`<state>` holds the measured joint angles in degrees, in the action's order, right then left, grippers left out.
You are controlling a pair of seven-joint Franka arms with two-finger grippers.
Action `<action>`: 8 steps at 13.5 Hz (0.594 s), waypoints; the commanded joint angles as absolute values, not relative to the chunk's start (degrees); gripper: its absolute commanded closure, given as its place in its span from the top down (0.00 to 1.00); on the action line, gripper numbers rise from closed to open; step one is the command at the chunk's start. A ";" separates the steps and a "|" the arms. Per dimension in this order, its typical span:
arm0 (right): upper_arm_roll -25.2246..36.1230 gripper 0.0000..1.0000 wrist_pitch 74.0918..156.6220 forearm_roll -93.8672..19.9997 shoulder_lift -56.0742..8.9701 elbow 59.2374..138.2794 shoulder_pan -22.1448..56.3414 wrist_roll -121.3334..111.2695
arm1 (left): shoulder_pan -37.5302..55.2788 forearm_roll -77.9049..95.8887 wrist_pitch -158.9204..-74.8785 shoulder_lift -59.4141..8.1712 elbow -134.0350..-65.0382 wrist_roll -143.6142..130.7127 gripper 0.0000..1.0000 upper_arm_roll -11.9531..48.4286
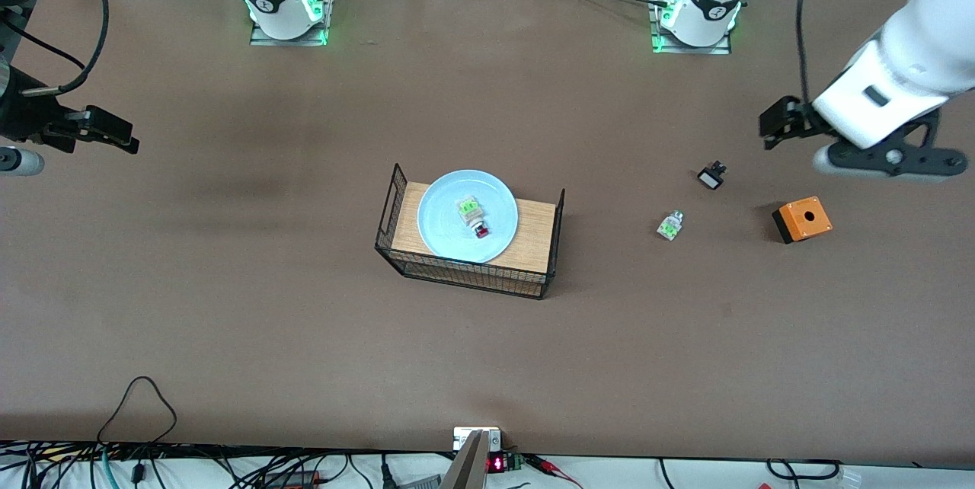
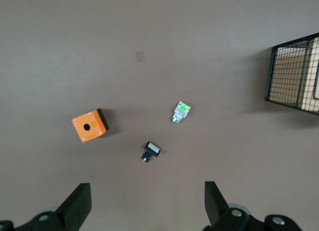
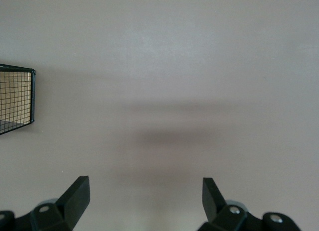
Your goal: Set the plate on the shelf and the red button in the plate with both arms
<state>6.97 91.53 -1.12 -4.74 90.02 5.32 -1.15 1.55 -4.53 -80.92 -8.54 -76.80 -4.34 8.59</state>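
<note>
Spread wide apart with nothing between them, the fingers of the left gripper (image 2: 145, 203) were seen along the lower edge of the left wrist view, and the same gripper (image 1: 778, 126) was held in the air at the right of the front view, over bare table. Released in the same way, the right gripper (image 3: 144, 200) was shown over bare table in its own wrist view, and it (image 1: 114, 135) hung at the far left of the front view.

At the centre of the front view, the pale blue plate (image 1: 449, 228) was set on the wooden top of a black wire rack (image 1: 465, 273). The red button (image 1: 475, 218) lay on the plate near its middle, its red cap pointed toward the lower edge of the frame.

Right of the rack in that frame, a white-and-green part (image 1: 670, 225) lay on the table. A small black-and-white part (image 1: 711, 175) was placed above and right of it, and an orange box (image 1: 802, 219) with a round hole was found farther right.
</note>
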 commanded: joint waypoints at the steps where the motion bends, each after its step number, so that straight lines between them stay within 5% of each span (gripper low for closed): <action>1: 6.94 1.00 91.05 -1.32 -3.60 90.35 5.45 -0.88 | 2.28 -2.99 -85.69 -0.44 -86.74 0.52 1.00 3.80; 4: 7.03 1.00 91.05 -1.32 -3.52 90.35 5.45 -0.09 | 5.53 -2.81 -85.87 2.98 -90.96 2.19 1.00 -2.35; 8: 7.21 1.00 89.74 -0.35 -3.08 90.35 5.36 0.62 | 5.10 -1.23 -88.14 2.90 -92.80 3.52 1.00 -2.99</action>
